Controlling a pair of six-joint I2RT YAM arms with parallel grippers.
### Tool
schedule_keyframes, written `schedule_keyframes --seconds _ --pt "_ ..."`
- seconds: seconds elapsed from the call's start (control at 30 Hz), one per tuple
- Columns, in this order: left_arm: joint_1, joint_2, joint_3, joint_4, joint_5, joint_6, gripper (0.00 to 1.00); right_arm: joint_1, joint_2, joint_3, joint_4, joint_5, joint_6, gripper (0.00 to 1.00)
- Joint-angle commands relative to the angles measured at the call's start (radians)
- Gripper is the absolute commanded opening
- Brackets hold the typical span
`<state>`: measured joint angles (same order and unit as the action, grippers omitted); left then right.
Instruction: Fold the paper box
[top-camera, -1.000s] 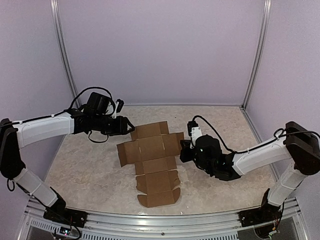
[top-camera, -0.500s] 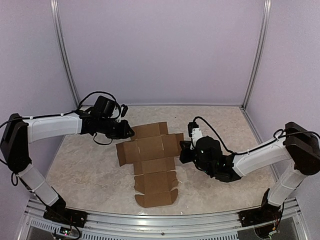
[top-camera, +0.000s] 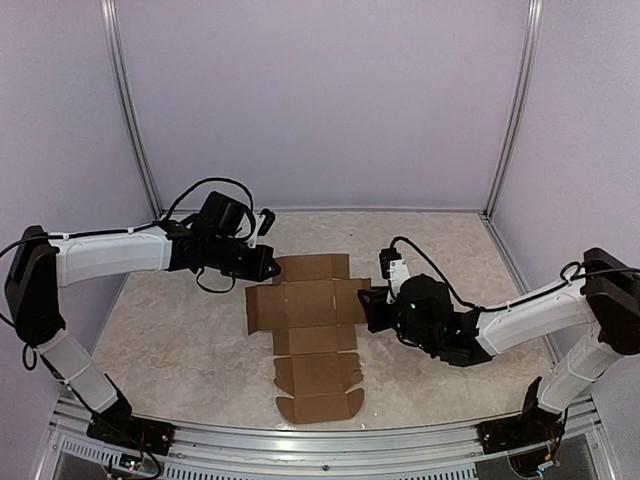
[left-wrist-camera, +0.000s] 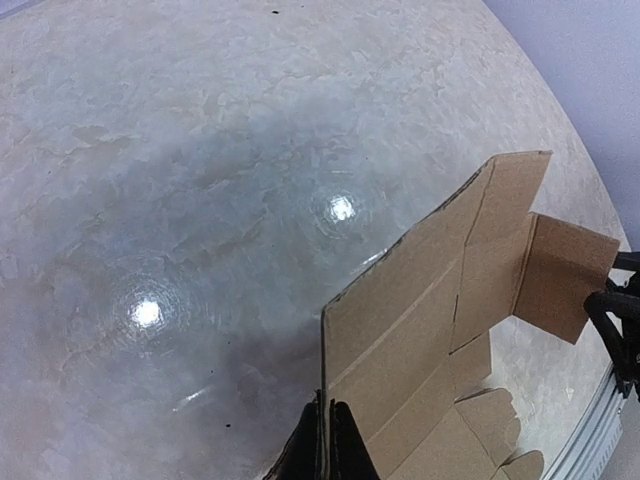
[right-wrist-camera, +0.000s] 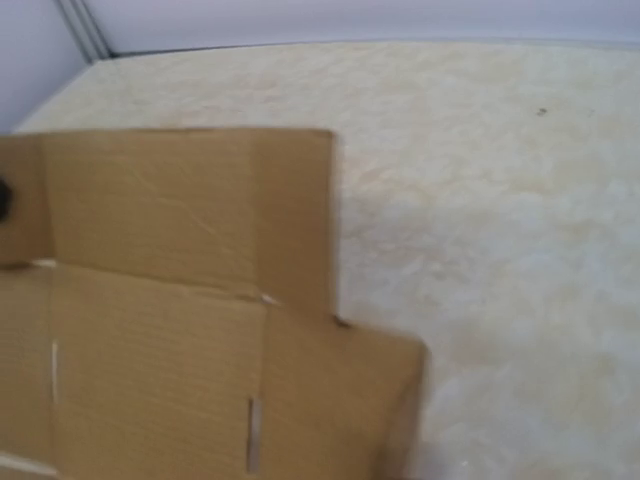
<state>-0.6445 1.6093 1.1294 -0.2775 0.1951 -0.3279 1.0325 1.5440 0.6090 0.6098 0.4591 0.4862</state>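
paper box (top-camera: 310, 305): a plain brown die-cut cardboard sheet with flaps and rounded tabs. It is spread out and unfolded, its far part held up well above the mottled beige bench (top-camera: 180, 330), which shows on every side of it.
left end effector (top-camera: 268, 268): at the paper box's far left corner. In the wrist view its jaws (left-wrist-camera: 327, 415) are closed tight on the cardboard's edge (left-wrist-camera: 430, 300), which is raised well off the bench there.
right end effector (top-camera: 372, 308): against the paper box's right side flap. Its fingers are out of its own view, which shows blurred cardboard (right-wrist-camera: 150, 300), the bench and the wall behind. It stands partly open, but I cannot tell whether it holds anything.
step in hand: very early, probably taking hold for a first fold; no wall stands up yet.
next move: probably hinge the pinched panel along its crease while the other side is steadied, so the sheet does not slide.
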Motion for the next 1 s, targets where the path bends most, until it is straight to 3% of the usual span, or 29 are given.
schedule_keyframes --seconds 0.0,0.17,0.3,0.43,0.67,0.83,0.97 --pt "-0.053 0.018 0.042 -0.035 -0.045 0.086 0.0 0.003 -0.09 -0.003 -0.15 -0.09 -0.073 0.43" --pt "-0.096 0.027 0.05 -0.049 -0.086 0.13 0.0 -0.033 -0.257 0.005 -0.356 -0.167 -0.194 0.72" --pt "-0.122 0.024 0.049 -0.051 -0.112 0.161 0.0 -0.07 -0.37 0.075 -0.565 -0.246 -0.3 0.79" --pt "-0.146 0.019 0.04 -0.024 -0.108 0.183 0.0 -0.103 -0.397 0.196 -0.756 -0.366 -0.375 0.81" --pt "-0.207 0.011 0.021 0.033 -0.145 0.251 0.0 -0.179 -0.255 0.47 -1.082 -0.557 -0.473 0.81" --pt "-0.225 -0.009 -0.023 0.092 -0.139 0.255 0.0 -0.223 -0.156 0.569 -1.164 -0.748 -0.555 0.81" --pt "-0.241 -0.034 -0.067 0.131 -0.151 0.257 0.0 -0.234 -0.081 0.605 -1.154 -0.809 -0.569 0.79"
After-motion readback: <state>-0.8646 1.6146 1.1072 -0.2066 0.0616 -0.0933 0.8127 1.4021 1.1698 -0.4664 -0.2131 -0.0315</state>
